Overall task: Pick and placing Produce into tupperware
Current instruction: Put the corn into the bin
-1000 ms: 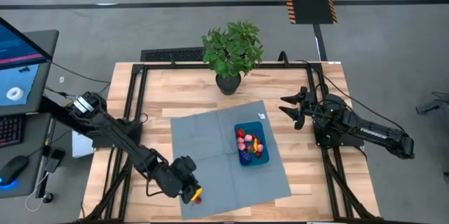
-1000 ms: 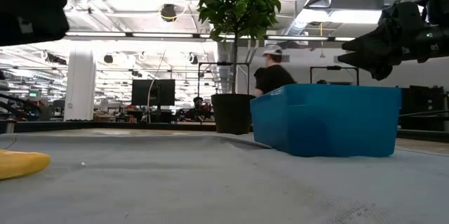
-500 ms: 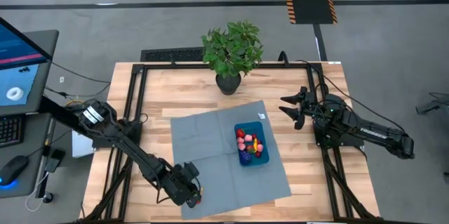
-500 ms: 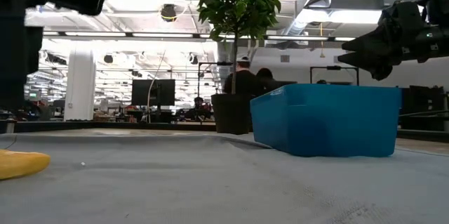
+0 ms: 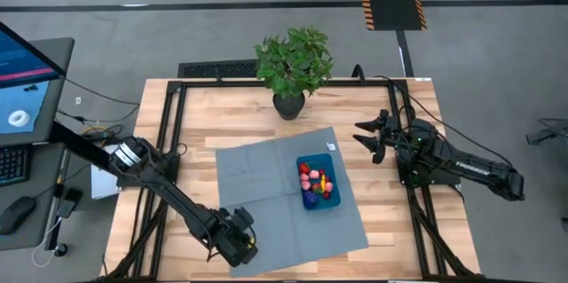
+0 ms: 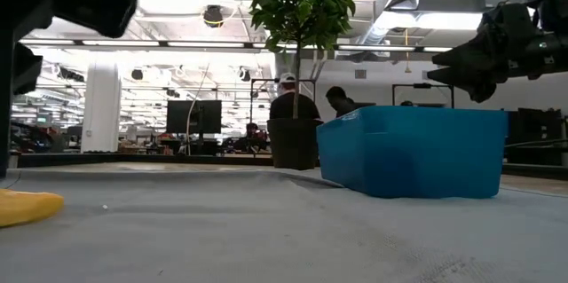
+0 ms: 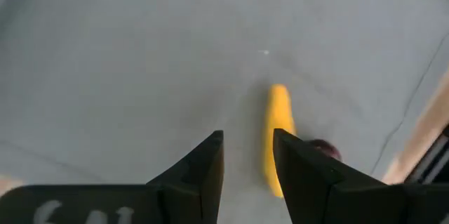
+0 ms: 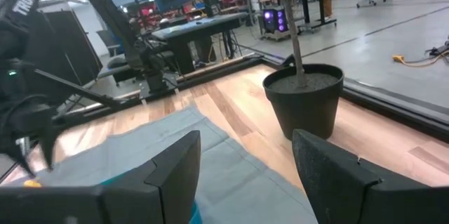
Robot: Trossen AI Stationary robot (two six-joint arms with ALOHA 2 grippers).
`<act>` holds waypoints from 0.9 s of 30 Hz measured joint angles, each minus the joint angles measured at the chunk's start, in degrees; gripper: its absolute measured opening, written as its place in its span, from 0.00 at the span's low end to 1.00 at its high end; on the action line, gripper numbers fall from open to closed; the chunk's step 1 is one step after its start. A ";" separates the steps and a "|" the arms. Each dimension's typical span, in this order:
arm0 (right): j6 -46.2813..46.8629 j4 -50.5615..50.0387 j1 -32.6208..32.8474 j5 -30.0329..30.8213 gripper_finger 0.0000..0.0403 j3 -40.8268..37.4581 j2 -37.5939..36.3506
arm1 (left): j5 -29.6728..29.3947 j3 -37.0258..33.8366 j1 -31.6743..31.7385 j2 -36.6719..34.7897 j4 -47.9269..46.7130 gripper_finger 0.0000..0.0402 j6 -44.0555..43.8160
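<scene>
One light, slick yellow banana (image 7: 279, 136) remains; I centre my empty, narrowly parted left gripper (image 7: 247, 155) across its middle.

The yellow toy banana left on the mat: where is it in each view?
High view: hidden under the left pincer at the mat's near-left corner.
Low view: yellow banana at far left edge, on the mat.
Left wrist view: beside the fingers, on the mat.
Right wrist view: not identifiable.
Shared landmark: the grey mat.

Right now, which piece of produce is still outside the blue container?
The yellow banana-shaped piece, lying on the grey mat at its near-left corner under the left gripper. A dark red piece touches it; the rest sit inside the tupperware.
</scene>
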 joint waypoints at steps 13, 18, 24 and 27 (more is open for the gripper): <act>0.00 -0.06 0.02 0.01 0.62 0.00 0.96 | 0.71 14.77 0.02 10.00 -13.74 0.28 5.56; 0.00 -0.09 0.00 0.00 0.62 0.00 0.88 | 2.56 15.21 0.02 11.33 -13.87 0.28 6.11; 0.00 -0.09 0.01 0.00 0.62 0.00 0.88 | 2.21 15.11 0.02 11.33 -13.80 0.28 7.45; 0.00 -0.09 0.00 0.00 0.62 0.00 0.88 | 2.23 15.11 0.02 11.33 -14.08 0.23 9.36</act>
